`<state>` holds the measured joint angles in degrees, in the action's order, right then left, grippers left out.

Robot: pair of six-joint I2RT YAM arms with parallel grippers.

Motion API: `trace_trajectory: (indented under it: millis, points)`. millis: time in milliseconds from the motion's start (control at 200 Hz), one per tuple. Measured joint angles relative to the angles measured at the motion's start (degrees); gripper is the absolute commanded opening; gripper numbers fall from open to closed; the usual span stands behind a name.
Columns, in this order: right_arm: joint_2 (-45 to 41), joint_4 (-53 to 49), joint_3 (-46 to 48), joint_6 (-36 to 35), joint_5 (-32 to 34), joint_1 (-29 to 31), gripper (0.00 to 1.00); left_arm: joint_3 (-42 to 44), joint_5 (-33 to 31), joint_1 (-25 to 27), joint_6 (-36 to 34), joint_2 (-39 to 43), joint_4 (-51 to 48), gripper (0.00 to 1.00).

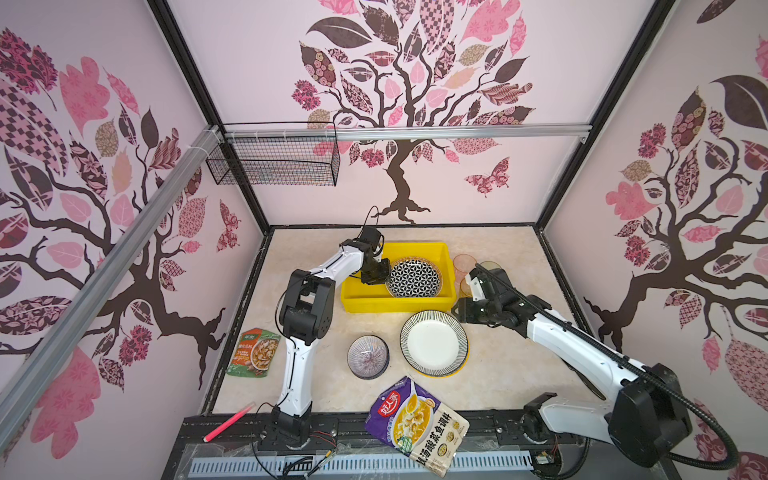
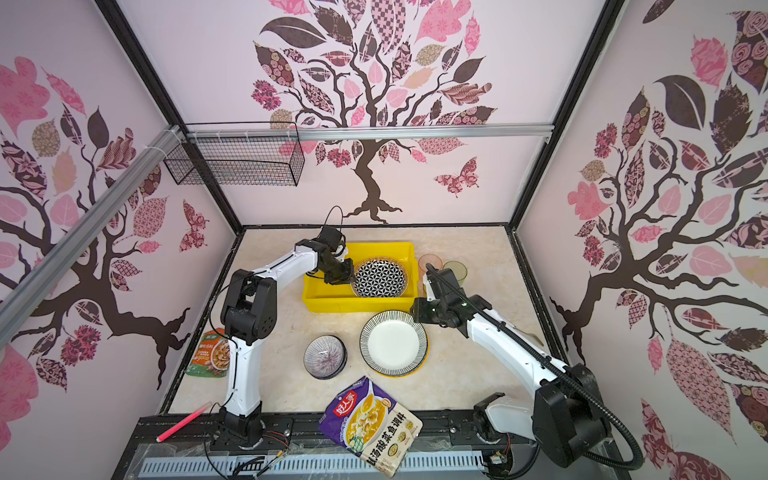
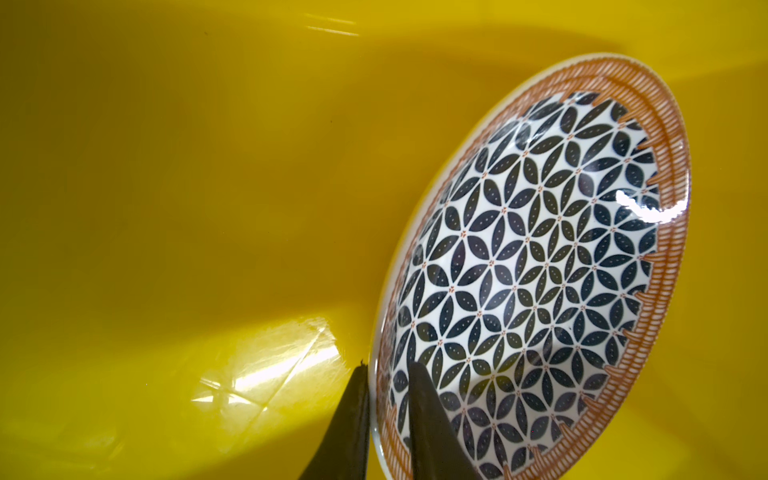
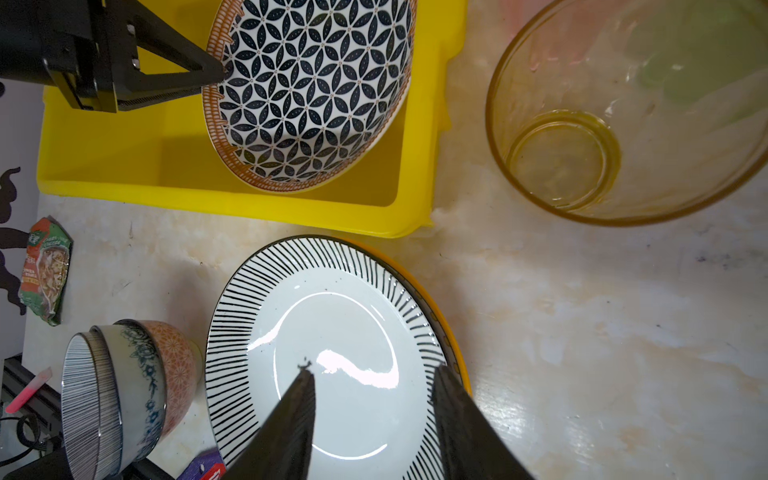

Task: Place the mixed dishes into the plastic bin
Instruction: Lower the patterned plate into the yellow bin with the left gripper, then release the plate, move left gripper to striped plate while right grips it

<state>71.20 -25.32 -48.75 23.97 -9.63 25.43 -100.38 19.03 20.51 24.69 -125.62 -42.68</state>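
Geometric plate (image 1: 414, 277) inside yellow bin (image 1: 395, 305), right half, seemingly tilted with gripped edge up off the bin floor. Left fingers (image 3: 349, 432) narrowly parted astride its rim; pinching or clear of it, cannot tell. Right fingers (image 4: 291, 424) wide apart, empty, hovering over striped plate (image 1: 433, 343) on table (image 1: 519, 374), just in front of bin.

Risks on the left:
- Dropping plate flat with a clack or chip if let go at this tilt.
- Dragging rim along through snagging on pull-out.
- Shoving bin toward tumblers (image 1: 464, 262) near its right wall.

Risks on the right:
- Closing on striped plate and hauling up yellow-rimmed plate (image 4: 451, 328) beneath as well.
- Slipping on glossy glaze.

Bowl stack (image 1: 368, 356) not yet binned.
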Motion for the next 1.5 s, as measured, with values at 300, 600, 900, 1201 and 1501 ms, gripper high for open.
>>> trace_trajectory:
  millis: [300,600,900,1201,1501]
  points:
    - [0.0,-0.35,0.17,-0.24,0.02,0.0,0.5,-0.07,0.5,0.0,0.37,0.0,0.0,0.23]
    - [0.0,-1.46,0.44,-0.83,0.7,0.0,0.48,-0.68,-0.85,0.0,-0.96,0.15,-1.22,0.31]
    - [-0.04,-3.23,0.48,-0.87,1.33,0.0,0.47,-0.79,-3.8,0.0,-2.8,6.27,-4.22,0.34]
    - [-0.39,-4.46,1.7,-0.7,1.95,0.0,0.42,-0.59,-5.88,0.44,-3.58,14.8,-4.61,0.34]
    - [-1.84,-6.71,3.78,0.55,2.51,0.0,0.37,1.49,-9.2,5.2,-5.22,19.41,-7.04,0.35]
